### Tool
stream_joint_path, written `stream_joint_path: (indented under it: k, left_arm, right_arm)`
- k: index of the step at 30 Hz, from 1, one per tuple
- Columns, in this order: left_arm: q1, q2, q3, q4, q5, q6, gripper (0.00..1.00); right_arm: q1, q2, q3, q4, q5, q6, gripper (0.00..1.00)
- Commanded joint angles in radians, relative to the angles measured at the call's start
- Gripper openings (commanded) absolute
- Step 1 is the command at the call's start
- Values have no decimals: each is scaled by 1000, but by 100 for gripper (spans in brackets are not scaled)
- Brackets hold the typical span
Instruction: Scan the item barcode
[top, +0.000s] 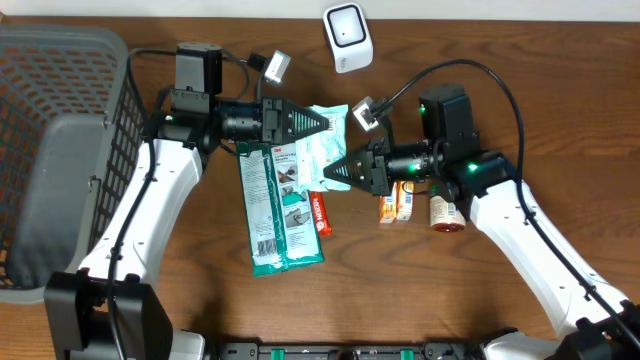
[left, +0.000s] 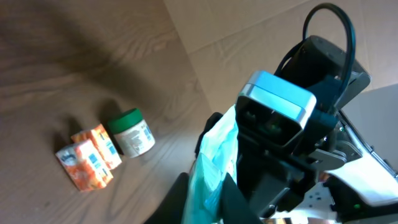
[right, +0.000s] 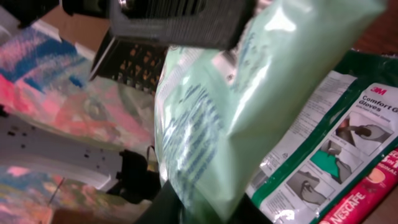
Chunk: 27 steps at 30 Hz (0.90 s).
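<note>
I count one pale green plastic pouch (top: 322, 150) over brown wood surface (top: 450, 300), clamped in left hand (top: 326, 122). Right hand (top: 333, 172) at pouch edge, grip: cannot tell. Two orange cartons (top: 405, 200), one white scanner (top: 347, 37).

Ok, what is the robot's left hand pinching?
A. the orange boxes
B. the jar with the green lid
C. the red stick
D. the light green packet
D: the left gripper is shut on the light green packet, and its wrist camera shows the packet between its fingers.
</note>
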<state>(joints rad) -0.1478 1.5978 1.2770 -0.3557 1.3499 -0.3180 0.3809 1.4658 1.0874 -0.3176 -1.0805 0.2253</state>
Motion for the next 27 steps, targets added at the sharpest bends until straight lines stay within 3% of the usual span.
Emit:
stream_joint_path:
  k: [1, 6, 9, 17, 27]
  left_arm:
    - [3, 3, 3, 10, 3, -10, 8]
    - [25, 3, 3, 133, 3, -179, 8]
    - [51, 3, 3, 233, 4, -310, 7]
    - [72, 3, 3, 402, -24, -540, 8]
    - [31, 3, 3, 542, -82, -700, 7]
  right_arm:
    - [7, -3, 23, 11, 11, -8, 51]
    - [-19, -3, 23, 4, -56, -14, 70]
    - [-50, -3, 23, 0, -165, -14, 74]
    - [-99, -3, 21, 11, -196, 0, 68]
    - [-88, -2, 21, 245, -166, 216, 64]
